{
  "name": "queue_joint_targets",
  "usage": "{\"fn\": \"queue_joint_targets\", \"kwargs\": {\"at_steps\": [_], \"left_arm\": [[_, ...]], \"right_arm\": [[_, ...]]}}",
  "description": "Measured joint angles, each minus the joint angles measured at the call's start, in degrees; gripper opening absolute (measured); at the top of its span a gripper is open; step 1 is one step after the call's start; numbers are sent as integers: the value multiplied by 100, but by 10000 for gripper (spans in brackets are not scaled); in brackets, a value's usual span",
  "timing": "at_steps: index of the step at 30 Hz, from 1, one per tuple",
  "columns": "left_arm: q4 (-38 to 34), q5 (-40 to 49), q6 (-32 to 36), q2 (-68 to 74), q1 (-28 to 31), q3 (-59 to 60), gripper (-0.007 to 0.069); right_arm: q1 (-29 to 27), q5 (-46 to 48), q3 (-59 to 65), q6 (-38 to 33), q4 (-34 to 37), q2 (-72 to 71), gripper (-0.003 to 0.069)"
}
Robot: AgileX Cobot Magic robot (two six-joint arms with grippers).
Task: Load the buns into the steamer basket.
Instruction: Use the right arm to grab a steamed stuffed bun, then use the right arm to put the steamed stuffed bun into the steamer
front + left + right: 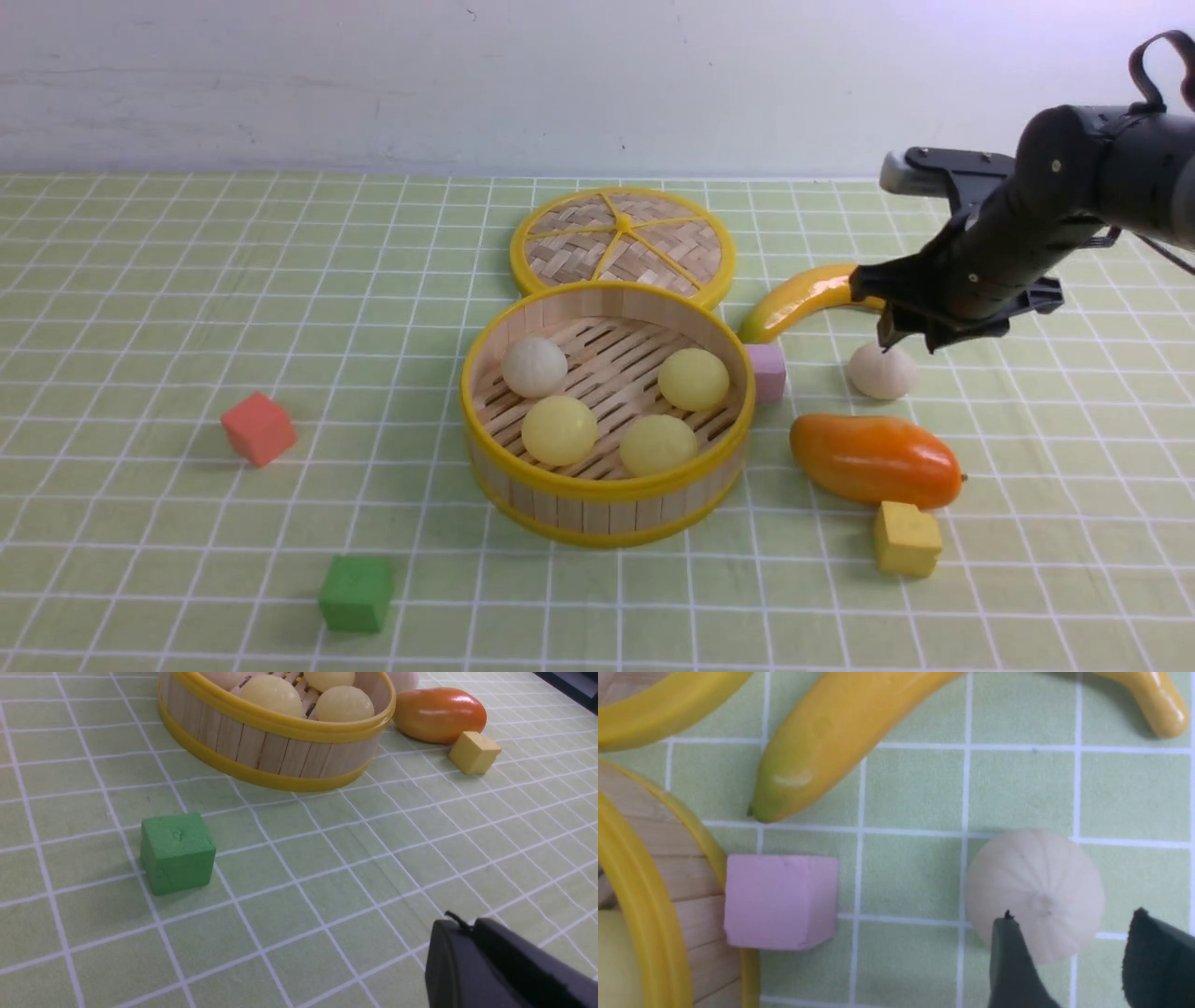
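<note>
bun [881,371], the last one out, pleated off-white, sits on the worktop [140,308] at centre right of the frame, right of the steamer basket [607,518]; the right gripper [907,345], the nearer one, hangs just above it, jaws spread, holding nothing.

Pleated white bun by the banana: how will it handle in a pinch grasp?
Likely rolls if nudged: the pleated bun is round and sits free on the cloth. Its matte, ridged skin probably slips less than the glossy banana. An off-centre pinch from the open right gripper may squirt it out.
</note>
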Motion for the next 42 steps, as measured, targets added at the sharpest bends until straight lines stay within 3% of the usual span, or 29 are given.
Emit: {"fn": "queue_joint_targets", "kwargs": {"at_steps": [12,17,19,23,27,32,36,42], "left_arm": [[0,0,0,0,0,0,46],[0,0,0,0,0,0,46],[0,0,0,0,0,0,46],[0,0,0,0,0,0,52],[0,0,0,0,0,0,57],[0,0,0,0,0,0,57],[0,0,0,0,0,0,62],[0,0,0,0,0,0,70]], "right_arm": [[0,-276,-138,-54,47,490,312],[0,-323,-140,-106,56,510,224],[0,-333,-145,-126,-18,510,131],[0,-288,-145,-139,-155,431,19],[20,-205,-140,-155,-149,151,14],[416,-258,-145,-693,420,-455,13],[1105,-733,-149,-1435,1273,-447,18],[1647,-1668,-149,-1730,1622,237,29]]}}
